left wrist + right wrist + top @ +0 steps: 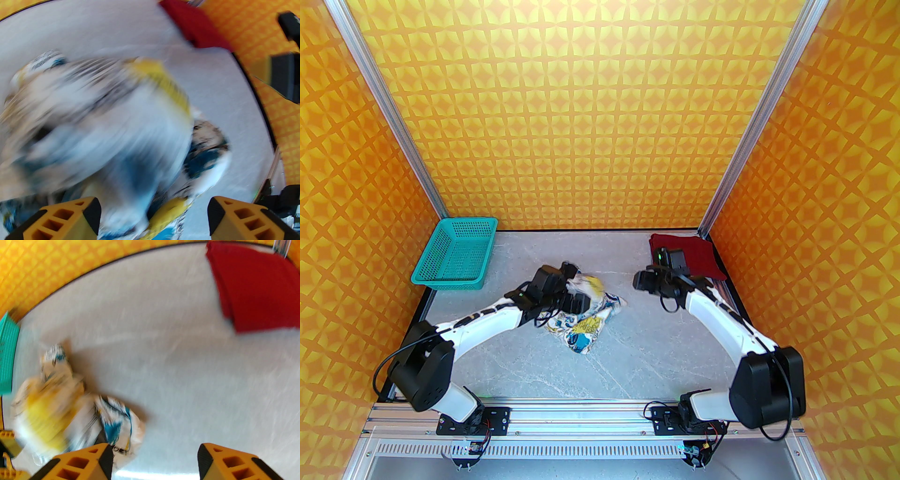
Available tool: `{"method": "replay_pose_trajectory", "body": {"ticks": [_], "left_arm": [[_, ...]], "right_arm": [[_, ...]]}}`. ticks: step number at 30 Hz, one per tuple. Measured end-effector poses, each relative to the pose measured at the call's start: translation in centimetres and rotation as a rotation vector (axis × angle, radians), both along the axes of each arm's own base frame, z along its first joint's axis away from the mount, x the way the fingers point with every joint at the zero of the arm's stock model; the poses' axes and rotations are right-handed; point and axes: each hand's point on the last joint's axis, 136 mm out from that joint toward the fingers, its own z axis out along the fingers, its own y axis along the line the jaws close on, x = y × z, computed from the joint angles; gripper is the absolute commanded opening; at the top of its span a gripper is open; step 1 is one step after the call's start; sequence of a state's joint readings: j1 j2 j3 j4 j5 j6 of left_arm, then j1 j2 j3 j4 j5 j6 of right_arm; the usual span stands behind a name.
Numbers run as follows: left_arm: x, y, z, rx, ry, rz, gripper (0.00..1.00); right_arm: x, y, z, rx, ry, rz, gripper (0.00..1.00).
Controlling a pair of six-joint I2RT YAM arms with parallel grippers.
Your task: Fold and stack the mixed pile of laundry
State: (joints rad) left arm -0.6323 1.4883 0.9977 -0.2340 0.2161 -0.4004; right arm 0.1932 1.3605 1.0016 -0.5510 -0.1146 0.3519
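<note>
**Top cam:** White tee [590, 323] in crumpled heap on table [651, 347], a bit L of ctr, far part motion-blurred. L gripper [575, 287] right over heap's far-L side, finger spread not readable from this angle. Red tee [698, 258] folded flat in far R corner, well apart from white tee. R gripper [644, 280] just off red tee's near-L corner, over bare table, pointing L toward heap. Teal basket [454, 253] at far L corner, apart from both tees.

**L wrist cam:** Heavy blur throughout. Orange fingers [70, 218] spread wide at bottom of frame. White tee [105, 117] bunched close ahead, w/ a yellow-and-blue fold reaching down between fingers. No pinch on cloth to be made out. Red tee [199, 30] beyond at top R, beside orange wall [257, 46].

**R wrist cam:** Fingers [82, 462] spread apart, bare table [178, 371] between them, gripping nothing. White tee [117, 422] at lower L, blurred, just beside L finger; contact impossible to tell. Red tee [255, 294] at upper R, folded, layered edges along its L side. Basket rim [7, 352] at far L edge, near white tee's far end.
</note>
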Motion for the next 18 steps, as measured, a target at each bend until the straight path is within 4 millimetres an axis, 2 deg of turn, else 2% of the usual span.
{"method": "replay_pose_trajectory", "body": {"ticks": [2,5,6,8,10,12,15,18], "left_arm": [[0.3,2.2,2.1,-0.007,-0.035,0.055,0.83],[1.4,6.9,4.5,-0.008,-0.077,0.175,0.81],[1.8,8.4,4.7,0.008,-0.080,0.210,0.77],[1.8,9.7,3.8,0.048,-0.059,0.223,0.68],[1.1,9.1,2.2,0.090,-0.017,0.163,0.66],[0.2,7.7,0.2,0.137,0.029,0.077,0.72],[-0.5,4.9,-2.1,0.201,0.072,-0.058,0.78],[0.0,2.0,-3.6,0.233,0.090,-0.153,0.81]], "right_arm": [[-1.2,1.7,-0.5,0.010,0.021,0.055,0.64],[-3.2,5.9,-1.5,0.036,0.059,0.179,0.65],[-3.9,7.3,-1.9,0.048,0.076,0.217,0.65],[-5.1,9.8,-2.7,0.085,0.110,0.279,0.65],[-6.0,11.3,-3.7,0.112,0.146,0.311,0.65],[-6.4,11.3,-4.9,0.106,0.180,0.301,0.65],[-6.3,9.9,-6.2,0.063,0.198,0.252,0.59],[-6.1,7.8,-7.5,0.056,0.219,0.184,0.49]]}}
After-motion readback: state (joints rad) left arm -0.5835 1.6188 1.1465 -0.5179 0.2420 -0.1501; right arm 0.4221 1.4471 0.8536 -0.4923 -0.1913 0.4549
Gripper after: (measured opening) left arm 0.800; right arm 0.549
